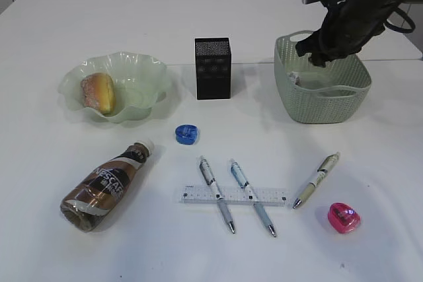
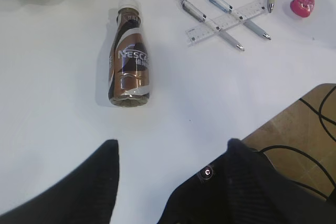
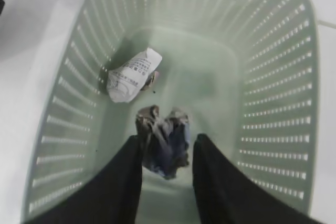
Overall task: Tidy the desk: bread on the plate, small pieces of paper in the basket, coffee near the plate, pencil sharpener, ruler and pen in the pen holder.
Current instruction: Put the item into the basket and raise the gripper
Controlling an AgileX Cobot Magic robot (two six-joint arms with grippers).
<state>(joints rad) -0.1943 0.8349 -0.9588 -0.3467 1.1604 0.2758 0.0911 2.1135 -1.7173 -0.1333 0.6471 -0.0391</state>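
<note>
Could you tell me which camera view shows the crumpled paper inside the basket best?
The right wrist view: it looks straight down into the basket, showing a white crumpled paper on its floor. The exterior view gives only a glimpse over the basket rim; the left wrist view shows none.

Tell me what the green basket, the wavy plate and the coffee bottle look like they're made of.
Basket: probably matte moulded plastic, with rows of punched slots imitating weave.
Plate: translucent pale green with a ruffled glossy rim, glass or clear plastic; cannot tell which.
Coffee bottle: seemingly clear plastic under a shiny printed sleeve, with a white cap.
</note>
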